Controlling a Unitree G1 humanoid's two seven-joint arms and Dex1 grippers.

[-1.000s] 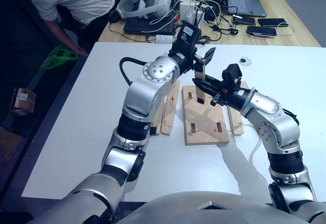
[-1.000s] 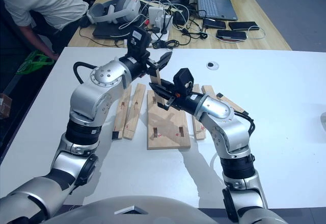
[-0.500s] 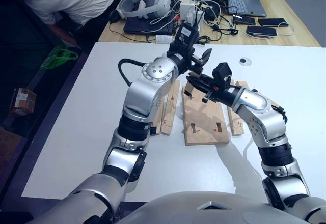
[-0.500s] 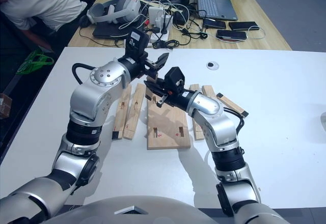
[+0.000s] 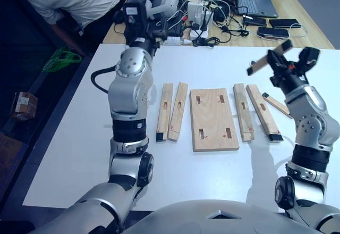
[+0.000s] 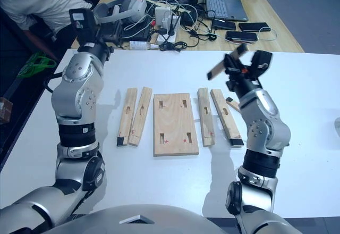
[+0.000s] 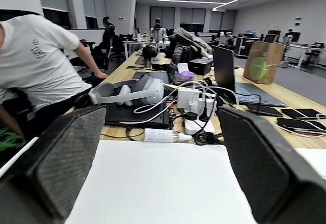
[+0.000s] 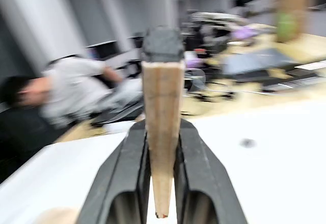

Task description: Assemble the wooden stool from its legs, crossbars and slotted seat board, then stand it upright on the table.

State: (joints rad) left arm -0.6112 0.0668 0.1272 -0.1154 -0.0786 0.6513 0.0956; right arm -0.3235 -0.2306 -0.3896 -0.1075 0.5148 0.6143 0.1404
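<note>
right gripper (image 5: 280, 62) clamping short black-tipped wooden crossbar (image 5: 264, 61), holding it high, probably for lining up | flat four-slot wooden seat board (image 5: 213, 118) lying below, left of it, between long wooden legs (image 5: 243, 111) | left gripper (image 7: 163, 152) hanging spread, empty, clear of parts

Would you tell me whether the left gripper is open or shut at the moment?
Open: the left gripper has its jaws wide apart, with nothing held between them.

— Your arms?
— My left end effector (image 7: 160, 132) hangs high beyond the seat board's (image 5: 214, 118) far left corner, fingers (image 7: 66, 158) wide apart. My right end effector (image 5: 280, 59) hangs off its far right, clamped on a tilted wooden crossbar (image 5: 260, 65).
</note>
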